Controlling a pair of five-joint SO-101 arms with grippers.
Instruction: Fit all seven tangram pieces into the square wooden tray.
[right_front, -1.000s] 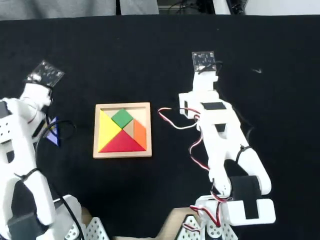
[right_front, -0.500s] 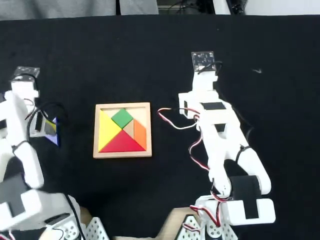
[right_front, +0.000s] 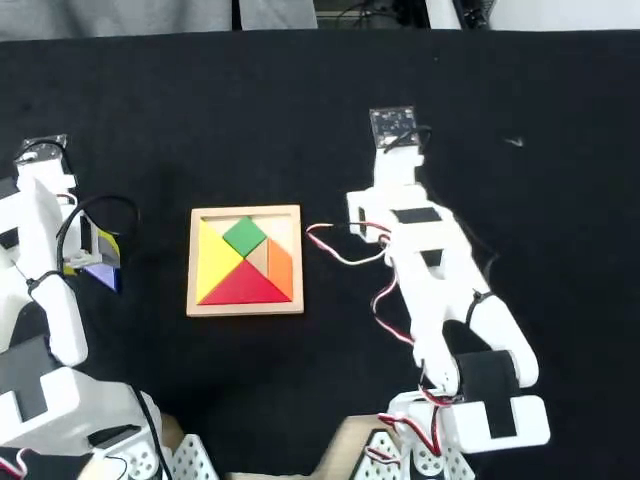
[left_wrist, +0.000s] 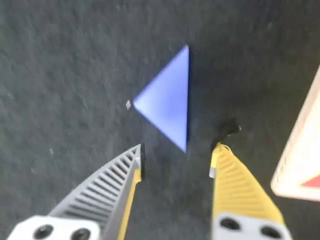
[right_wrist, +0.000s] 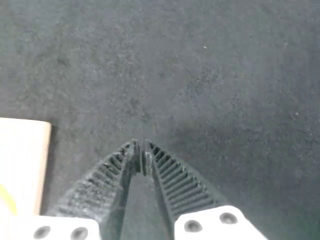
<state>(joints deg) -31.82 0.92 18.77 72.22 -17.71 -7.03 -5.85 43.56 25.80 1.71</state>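
Note:
The square wooden tray (right_front: 245, 311) lies mid-table holding yellow, green, red and orange pieces. A blue triangle (left_wrist: 167, 98) rests flat on the black cloth left of the tray, partly covered by the left arm in the high view (right_front: 105, 277). My left gripper (left_wrist: 177, 152) hovers open just short of the triangle, one finger on each side of its near corner, with nothing held. The tray's corner (left_wrist: 300, 160) shows beside that gripper. My right gripper (right_wrist: 140, 150) is shut and empty over bare cloth to the right of the tray (right_wrist: 22, 160).
The right arm (right_front: 425, 260) stretches up the table right of the tray, with red and white wires looping toward the tray's edge. The left arm (right_front: 45, 270) stands along the left side. Black cloth covers the whole table.
The left arm has swung and turned, bringing its gripper down over the blue triangle. The right arm has shifted slightly to the left.

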